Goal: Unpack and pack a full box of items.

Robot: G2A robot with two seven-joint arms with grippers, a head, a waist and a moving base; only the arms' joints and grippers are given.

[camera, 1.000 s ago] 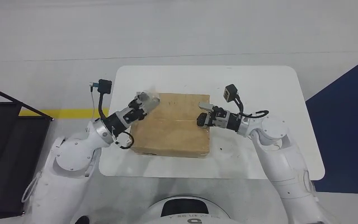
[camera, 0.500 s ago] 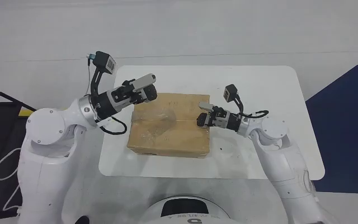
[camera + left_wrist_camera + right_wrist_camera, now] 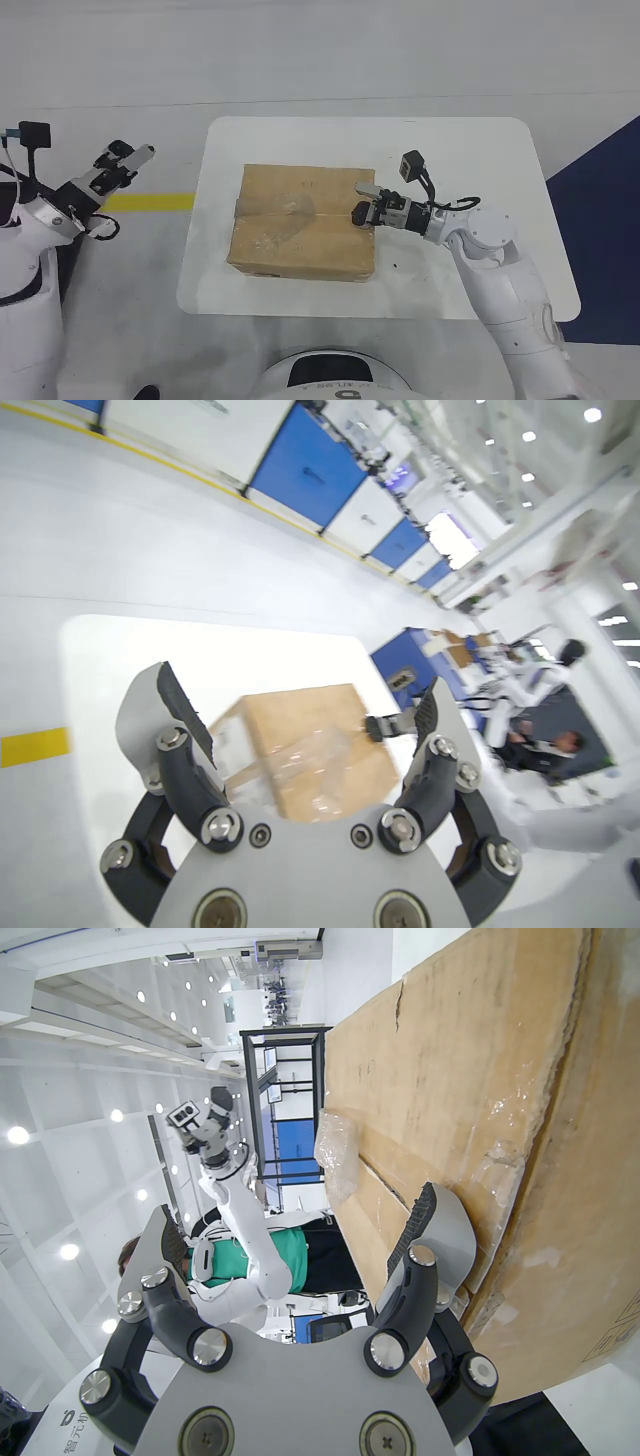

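Box [image 3: 300, 225] shut, contents hidden, crumpled tape [image 3: 290, 205] on top; right claw [image 3: 361, 200] spread at its edge, left claw [image 3: 132, 151] spread off-table

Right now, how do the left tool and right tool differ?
The left tool hangs off the table, over the floor; the right tool sits at the right edge of the box. The left tool touches nothing; the right tool has one finger over the box top. Both are open and empty.

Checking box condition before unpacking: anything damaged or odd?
Yes. A crumpled wad of clear plastic lies on the closed box by its centre seam, and the box's top edge looks frayed in the right wrist view.
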